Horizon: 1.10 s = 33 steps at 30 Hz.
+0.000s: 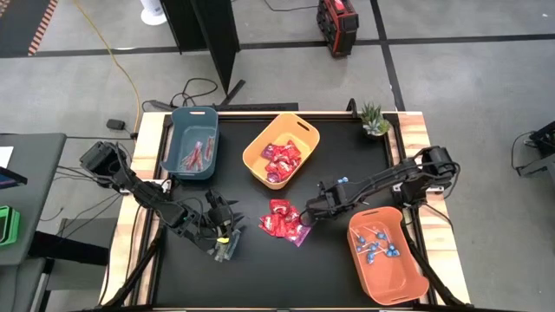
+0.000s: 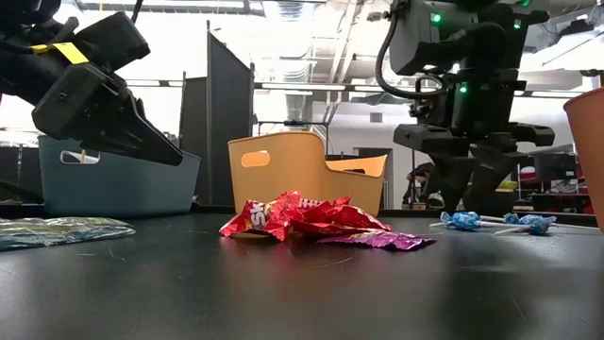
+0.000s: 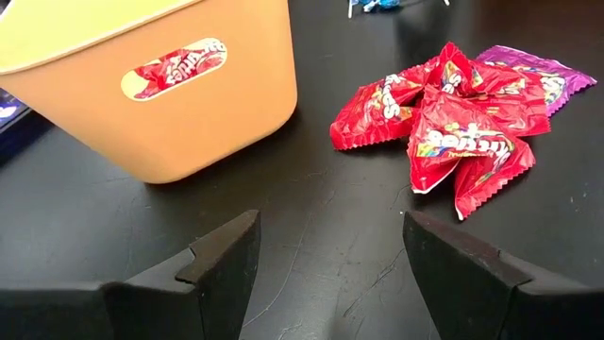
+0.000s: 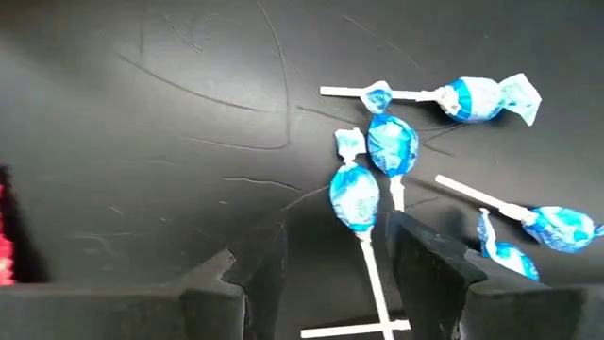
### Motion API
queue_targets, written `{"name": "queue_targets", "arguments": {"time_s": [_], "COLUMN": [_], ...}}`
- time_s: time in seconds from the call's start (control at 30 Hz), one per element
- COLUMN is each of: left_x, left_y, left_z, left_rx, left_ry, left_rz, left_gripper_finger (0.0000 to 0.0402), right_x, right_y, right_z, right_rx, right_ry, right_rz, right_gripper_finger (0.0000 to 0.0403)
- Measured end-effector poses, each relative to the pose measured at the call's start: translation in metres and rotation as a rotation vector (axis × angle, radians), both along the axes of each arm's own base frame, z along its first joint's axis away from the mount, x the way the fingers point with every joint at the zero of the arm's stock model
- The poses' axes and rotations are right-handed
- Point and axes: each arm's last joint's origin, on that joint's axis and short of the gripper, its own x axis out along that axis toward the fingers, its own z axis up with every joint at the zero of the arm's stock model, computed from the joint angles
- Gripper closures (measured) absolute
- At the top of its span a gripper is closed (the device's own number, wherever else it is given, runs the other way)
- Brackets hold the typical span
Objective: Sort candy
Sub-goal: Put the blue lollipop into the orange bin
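A heap of red candy packets (image 1: 282, 219) (image 3: 444, 123) lies mid-table, one purple packet (image 2: 377, 240) at its edge. Several blue lollipops (image 4: 392, 142) (image 2: 462, 220) lie on the tabletop to its right. My right gripper (image 4: 335, 255) (image 1: 316, 206) hangs open just above them, pointing steeply down; one lollipop's white stick (image 4: 373, 274) runs between its fingers, its head (image 4: 355, 196) beyond the tips. My left gripper (image 3: 326, 255) (image 1: 224, 236) is open and tilted down left of the heap, with nothing between its fingers. Clear stick packets (image 2: 57, 229) lie flat near it.
A yellow bin (image 1: 305, 130) holds red packets behind the heap. At the far left a blue bin (image 1: 178, 130) holds stick packets. An orange bin (image 1: 408, 277) at the near right holds lollipops. A small potted plant (image 1: 374, 120) stands at the far right corner.
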Motion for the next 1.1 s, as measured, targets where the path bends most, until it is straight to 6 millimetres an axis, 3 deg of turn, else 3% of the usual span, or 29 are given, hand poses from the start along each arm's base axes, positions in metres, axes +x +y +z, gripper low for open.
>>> {"name": "queue_targets", "arguments": {"time_s": [0.57,0.83,0.97,1.1], "left_x": [0.0,0.0,0.0,0.0], "left_y": [0.0,0.0,0.0,0.0], "left_z": [0.0,0.0,0.0,0.0], "left_rx": [-0.003,-0.003,-0.003,-0.003], "left_ry": [-0.002,-0.002,-0.002,-0.003], "left_rz": [0.002,0.002,0.002,0.002], "left_gripper_finger": [0.0148,0.0148,0.0148,0.0148], "right_x": [0.005,0.01,0.012,0.012], "right_y": [-0.014,-0.012,-0.012,-0.011], "right_z": [-0.001,-0.024,-0.029,-0.028], "right_rx": [0.063,0.084,0.097,0.103], "right_ry": [0.033,0.114,0.128,0.113], "right_rz": [0.082,0.081,0.081,0.083], "right_gripper_finger": [0.0207,0.0208,0.0229,0.0284]}}
